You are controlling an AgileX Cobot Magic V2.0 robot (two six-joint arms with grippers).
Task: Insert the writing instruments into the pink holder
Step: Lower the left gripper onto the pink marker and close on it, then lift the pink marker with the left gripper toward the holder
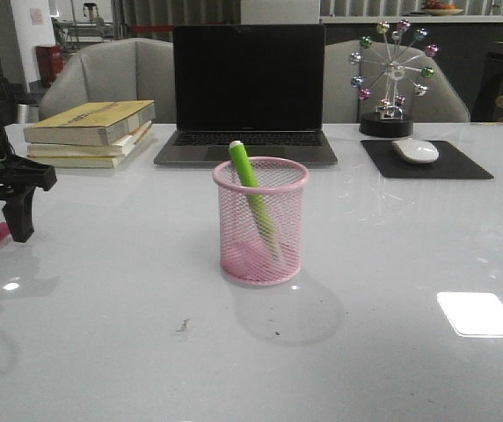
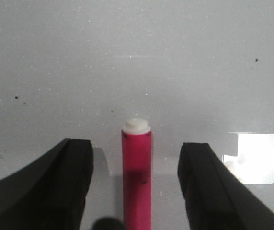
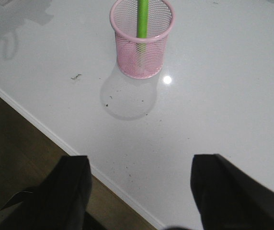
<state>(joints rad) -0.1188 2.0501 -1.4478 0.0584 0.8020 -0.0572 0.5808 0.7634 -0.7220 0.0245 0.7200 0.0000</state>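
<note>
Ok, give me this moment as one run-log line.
green marker: in pink holder | pink-red marker: flat on table, between open left gripper fingers, ungripped | right gripper: open, empty

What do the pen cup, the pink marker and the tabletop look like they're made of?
Pink holder: likely painted wire mesh, see-through lattice with a solid rolled rim, matte. Pink-red marker: probably plastic, smooth barrel with a soft sheen and a white end. Table: glossy pale surface, glass or lacquer, mirroring a ceiling light; which one I cannot tell.
</note>
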